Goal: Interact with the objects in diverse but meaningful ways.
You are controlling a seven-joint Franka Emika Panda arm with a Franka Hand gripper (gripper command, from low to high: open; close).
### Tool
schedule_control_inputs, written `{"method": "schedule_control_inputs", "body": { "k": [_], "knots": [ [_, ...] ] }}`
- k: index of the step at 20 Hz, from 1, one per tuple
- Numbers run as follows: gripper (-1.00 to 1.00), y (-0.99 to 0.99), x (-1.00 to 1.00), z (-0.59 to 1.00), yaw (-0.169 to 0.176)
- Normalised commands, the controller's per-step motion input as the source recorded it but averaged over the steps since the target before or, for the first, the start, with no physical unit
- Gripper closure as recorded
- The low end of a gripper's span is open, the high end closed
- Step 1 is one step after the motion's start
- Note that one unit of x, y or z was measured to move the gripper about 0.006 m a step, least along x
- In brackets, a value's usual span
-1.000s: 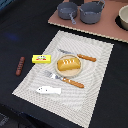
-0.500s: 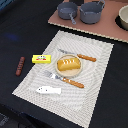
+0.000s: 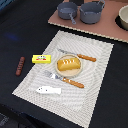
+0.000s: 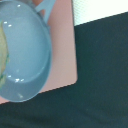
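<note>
In the exterior view a golden bread loaf (image 3: 68,63) lies on a small plate (image 3: 76,73) in the middle of a striped placemat (image 3: 100,75). An orange-handled knife (image 3: 78,56) lies just behind the plate and an orange-handled fork (image 3: 65,79) just in front. The yellow butter block (image 3: 41,59) sits at the mat's edge on the exterior view's left. Near the mat's front lies the white fish (image 3: 48,90). The red-brown sausage (image 3: 20,65) rests on the dark table. A grey long-handled saucepan (image 3: 67,10) stands on the pink board (image 3: 102,29). Neither view shows the gripper.
A second grey pot (image 3: 93,11) and a pale bowl (image 3: 123,17) share the pink board. The wrist view looks straight down on a grey-blue pot (image 4: 22,55) at the corner of the pink board (image 4: 62,55), with dark table (image 4: 95,85) beside it.
</note>
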Motion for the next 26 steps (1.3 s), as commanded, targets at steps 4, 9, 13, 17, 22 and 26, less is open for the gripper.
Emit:
{"method": "schedule_control_inputs", "body": {
  "k": [4,9,13,17,22,26],
  "knots": [
    [-1.0,-0.91,0.13,0.01,0.015],
    [-1.0,-0.91,0.12,0.0,0.015],
    [-1.0,-0.91,0.14,0.0,0.027],
    [-1.0,-0.9,0.16,0.0,0.031],
    [-1.0,-0.9,0.18,-0.06,0.04],
    [-1.0,-0.84,0.2,-0.15,0.031]
  ]
}}
